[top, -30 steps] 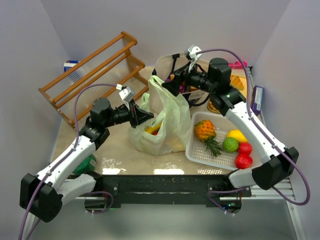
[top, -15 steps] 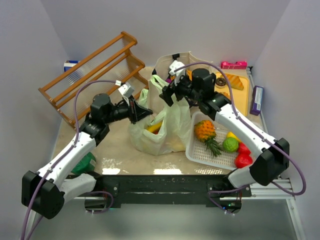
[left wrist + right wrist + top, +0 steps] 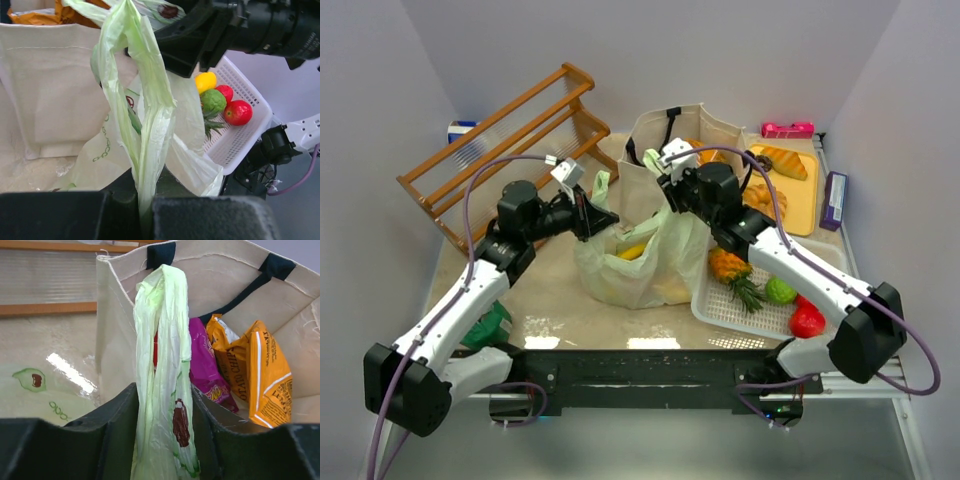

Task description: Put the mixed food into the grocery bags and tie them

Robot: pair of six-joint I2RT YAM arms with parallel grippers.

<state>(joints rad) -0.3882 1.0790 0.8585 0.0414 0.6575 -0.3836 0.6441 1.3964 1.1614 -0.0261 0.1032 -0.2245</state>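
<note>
My left pincer is clamped on the left loop handle of the pale green plastic bag. The strip runs across between my fingers, loose and not along their line. My right pincer has a finger on each side of the right loop handle, but is still closing and has no grip yet. That strip too runs across the jaws. The 2 pincers are near each other above the bag's mouth, the right one ahead and to the right of my left. Tying will depend on crossing these 2 strips in that narrow gap.

The canvas tote stands just beyond my right pincer, with an orange chip packet and a purple packet inside. I can pick out only a banana in the green bag. The white mesh basket is partly covered by my right arm.
</note>
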